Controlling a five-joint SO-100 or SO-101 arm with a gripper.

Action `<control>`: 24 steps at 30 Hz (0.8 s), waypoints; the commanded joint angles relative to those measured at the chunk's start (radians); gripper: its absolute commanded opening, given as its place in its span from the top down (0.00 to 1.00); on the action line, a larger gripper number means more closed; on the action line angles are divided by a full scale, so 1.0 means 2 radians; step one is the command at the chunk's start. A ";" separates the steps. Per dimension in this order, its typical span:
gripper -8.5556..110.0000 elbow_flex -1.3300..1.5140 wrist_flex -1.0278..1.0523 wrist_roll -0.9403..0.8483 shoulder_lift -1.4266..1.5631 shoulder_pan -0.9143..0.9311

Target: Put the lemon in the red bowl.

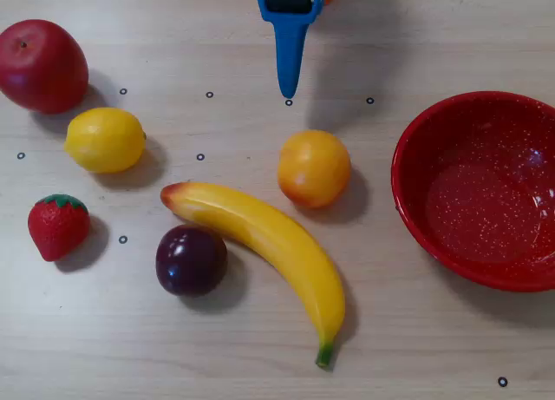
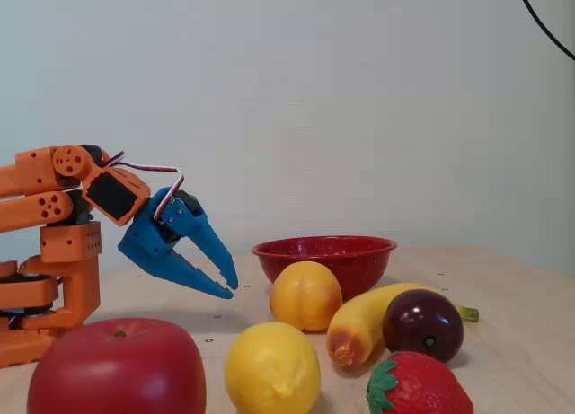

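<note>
Left of tool, well apart, lemon

The robot has blocky orange plastic arm segments with small screw holes, black servo motors, thin red-white-black cables, and a pointed blue plastic claw.

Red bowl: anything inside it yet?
Nothing inside the large glossy red speckled bowl: the overhead view shows only bare speckled enamel. Its right edge is cut off by the frame. The small yellow oval lemon lies on the table.
</note>
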 commanded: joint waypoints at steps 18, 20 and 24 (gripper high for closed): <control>0.93 0.004 -0.001 -0.002 0.007 -0.008; 0.93 0.004 -0.001 -0.003 0.007 -0.008; 0.93 -0.029 0.002 -0.003 -0.026 -0.008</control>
